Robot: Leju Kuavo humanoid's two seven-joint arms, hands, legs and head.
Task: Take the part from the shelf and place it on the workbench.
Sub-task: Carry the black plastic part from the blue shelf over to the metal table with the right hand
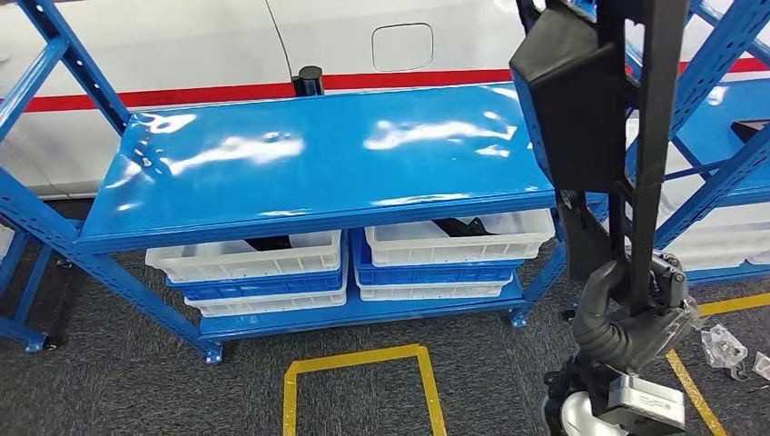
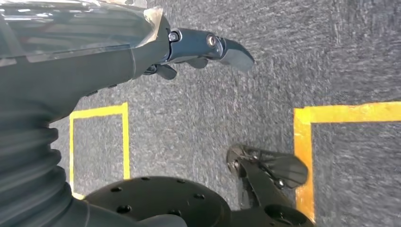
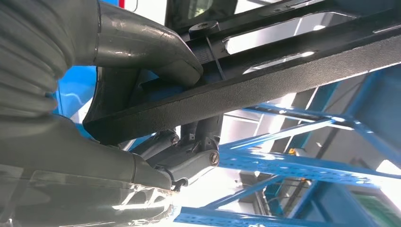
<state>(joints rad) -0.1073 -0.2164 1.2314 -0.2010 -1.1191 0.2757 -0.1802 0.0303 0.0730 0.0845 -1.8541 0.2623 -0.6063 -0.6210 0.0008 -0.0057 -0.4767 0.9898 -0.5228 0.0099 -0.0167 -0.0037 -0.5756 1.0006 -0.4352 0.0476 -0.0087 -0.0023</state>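
Head view, L to R: blue shelf rack [image 1: 54,232] fills the left and centre of frame, its glossy blue top surface [image 1: 318,159] bare w/ glare patches, a small black post [image 1: 308,80] at its back edge centre-top, white vehicle side w/ red stripe [image 1: 163,94] behind. Under the top, lower centre, white bins [image 1: 245,259] on the left and [image 1: 454,243] on the right, stacked w/ blue bins [image 1: 436,272], dark items inside that can't be made out. Yellow floor tape box [image 1: 359,363] at bottom centre on grey carpet. Right of centre, the part [image 1: 581,100], a long black metal frame w/ a boxy black end at upper right, hangs upright down the frame in front of the rack's right end, above the floor, not on any surface. At lower right the right hand [image 1: 626,318] grips the part's lower bars, thumb hooked round one bar, fingers clamped on it. Second blue rack [image 1: 726,136] at far right edge; clear plastic bags [image 1: 724,345] on the floor at lower right. Left wrist view: left hand [image 2: 189,47] at upper centre over the carpet, dark fingers [image 2: 236,52] stretched out, holding nothing, well apart from the part; yellow tape [image 2: 302,142] right of centre. Right wrist view: grey thumb [image 3: 146,47] at upper left presses over the part's black bar [image 3: 265,90], which runs diagonally to the upper right; darker fingers [image 3: 189,161] wrap beneath it at centre, bar touching both.
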